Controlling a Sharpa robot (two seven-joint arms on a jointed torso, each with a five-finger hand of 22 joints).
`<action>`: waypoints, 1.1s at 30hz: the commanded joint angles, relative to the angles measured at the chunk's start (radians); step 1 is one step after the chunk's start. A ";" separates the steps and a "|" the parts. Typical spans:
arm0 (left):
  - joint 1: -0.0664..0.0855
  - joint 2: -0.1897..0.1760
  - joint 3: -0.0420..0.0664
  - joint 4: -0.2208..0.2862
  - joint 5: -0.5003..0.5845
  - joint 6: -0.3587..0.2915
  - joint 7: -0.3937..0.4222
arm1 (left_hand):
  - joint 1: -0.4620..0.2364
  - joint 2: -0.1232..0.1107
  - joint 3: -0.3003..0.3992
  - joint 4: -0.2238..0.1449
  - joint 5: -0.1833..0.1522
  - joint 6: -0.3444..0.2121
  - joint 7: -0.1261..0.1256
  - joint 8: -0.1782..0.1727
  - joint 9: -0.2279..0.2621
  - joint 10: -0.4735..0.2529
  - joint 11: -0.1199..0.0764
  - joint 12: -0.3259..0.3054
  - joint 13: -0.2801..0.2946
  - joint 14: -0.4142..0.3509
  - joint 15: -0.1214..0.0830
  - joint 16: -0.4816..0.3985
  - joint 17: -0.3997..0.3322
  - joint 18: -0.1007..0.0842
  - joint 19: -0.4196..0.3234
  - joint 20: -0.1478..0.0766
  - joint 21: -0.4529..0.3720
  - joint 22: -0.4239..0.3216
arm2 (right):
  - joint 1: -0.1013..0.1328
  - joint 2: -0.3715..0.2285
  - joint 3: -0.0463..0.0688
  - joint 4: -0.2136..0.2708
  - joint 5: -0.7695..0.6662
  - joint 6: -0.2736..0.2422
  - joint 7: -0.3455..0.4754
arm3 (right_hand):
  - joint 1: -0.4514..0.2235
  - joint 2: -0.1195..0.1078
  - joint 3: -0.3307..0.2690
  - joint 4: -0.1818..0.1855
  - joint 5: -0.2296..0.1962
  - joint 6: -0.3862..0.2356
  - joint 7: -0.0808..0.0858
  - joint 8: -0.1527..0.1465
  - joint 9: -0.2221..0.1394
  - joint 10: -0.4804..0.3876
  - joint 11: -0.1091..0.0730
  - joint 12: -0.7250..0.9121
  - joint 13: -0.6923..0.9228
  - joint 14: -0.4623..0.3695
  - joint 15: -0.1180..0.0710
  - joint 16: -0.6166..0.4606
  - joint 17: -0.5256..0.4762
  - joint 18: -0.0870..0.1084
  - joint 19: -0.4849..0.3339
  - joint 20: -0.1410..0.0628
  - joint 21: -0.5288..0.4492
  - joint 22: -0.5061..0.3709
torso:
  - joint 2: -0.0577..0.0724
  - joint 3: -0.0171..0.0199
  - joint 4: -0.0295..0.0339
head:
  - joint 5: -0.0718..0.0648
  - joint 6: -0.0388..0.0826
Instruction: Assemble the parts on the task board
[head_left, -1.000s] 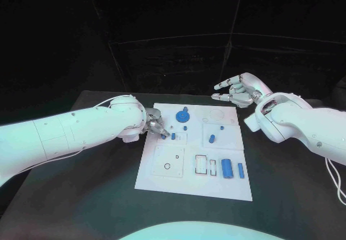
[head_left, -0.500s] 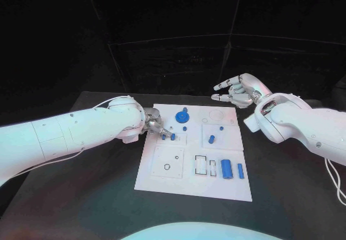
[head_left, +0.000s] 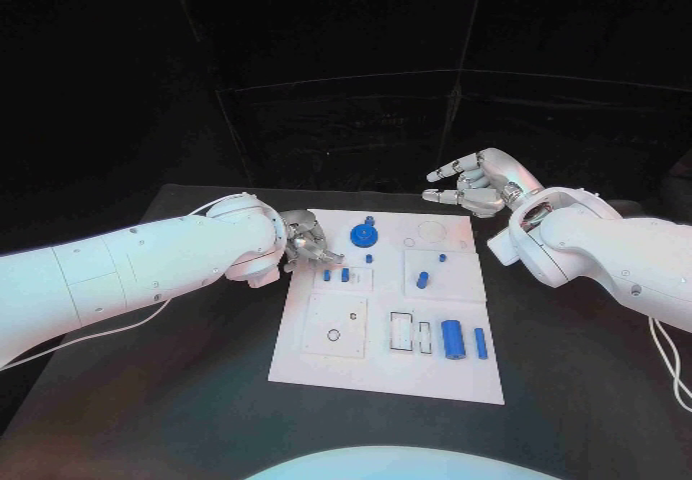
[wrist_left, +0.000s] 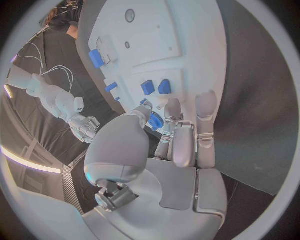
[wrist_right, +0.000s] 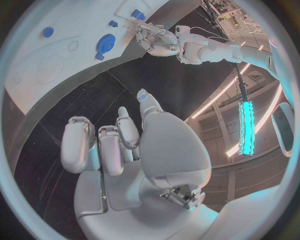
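Found the left silver hand poised over the far left edge of the white rectangular task board, fingers stretched out side by side and slightly apart, with nothing seen in them. Saw the two small blue square blocks lying on the board just near of those fingertips, and the round blue toothed disc just to their right. Noted the right silver hand raised beyond the board's far right corner, well apart from every part, fingers loosely spread and holding nothing. Counted loose pieces to the near right: a thick blue cylinder beside a slim blue bar. Judged the small blocks to be already in place, with the left hand leaving them for the next piece; called for a slow, straight descent, a light pinch on that piece's sides, and care not to nudge its neighbour or the disc. Observed a flat black surface under the board, and dark draped walls behind.
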 joint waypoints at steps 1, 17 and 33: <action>0.001 0.002 0.001 0.003 0.057 -0.120 0.188 | 0.087 0.004 0.035 -0.038 0.003 -0.028 0.019 -0.020 -0.027 -0.058 0.020 -0.045 -0.038 -0.061 0.016 -0.115 -0.128 0.012 -0.047 0.018 -0.098 -0.083 | 0.002 0.000 0.001 0.001 0.003 0.001 0.004 | -0.004 0.008 -0.001 0.001 0.004 0.004 0.000 0.005 -0.001 -0.008 0.001 -0.002 -0.001 0.063 -0.009 -0.003 0.060 -0.012 -0.003 -0.006 -0.004 -0.001 | 0.001 0.0002 -0.0006 | -0.004 0.002; 0.001 0.064 -0.029 -0.036 -0.217 -0.230 0.476 | 0.267 -0.115 0.238 -0.222 0.000 0.052 0.052 -0.206 -0.246 -0.169 0.065 -0.251 -0.287 -0.170 0.051 -0.265 -0.359 0.017 -0.062 0.053 -0.170 -0.127 | 0.002 0.004 0.001 -0.001 0.003 0.001 0.003 | -0.003 0.010 -0.001 0.001 0.009 0.004 0.000 0.005 -0.001 -0.008 0.001 -0.002 -0.001 0.063 -0.009 -0.003 0.060 -0.012 -0.002 -0.006 -0.003 0.001 | 0.002 0.0000 -0.0018 | -0.016 0.010; 0.001 0.152 -0.040 -0.119 -0.344 -0.147 0.398 | 0.226 -0.121 0.208 -0.224 0.000 0.114 0.042 -0.291 -0.340 -0.164 0.060 -0.291 -0.399 0.016 0.047 0.010 -0.061 -0.008 0.102 0.045 0.009 0.028 | 0.002 0.009 0.001 -0.002 0.003 0.001 0.004 | -0.002 0.011 0.000 0.001 0.011 0.004 0.000 0.005 -0.001 -0.008 0.000 -0.002 -0.001 0.063 -0.009 -0.003 0.061 -0.012 -0.003 -0.006 -0.003 0.000 | 0.001 0.0005 -0.0013 | -0.022 0.012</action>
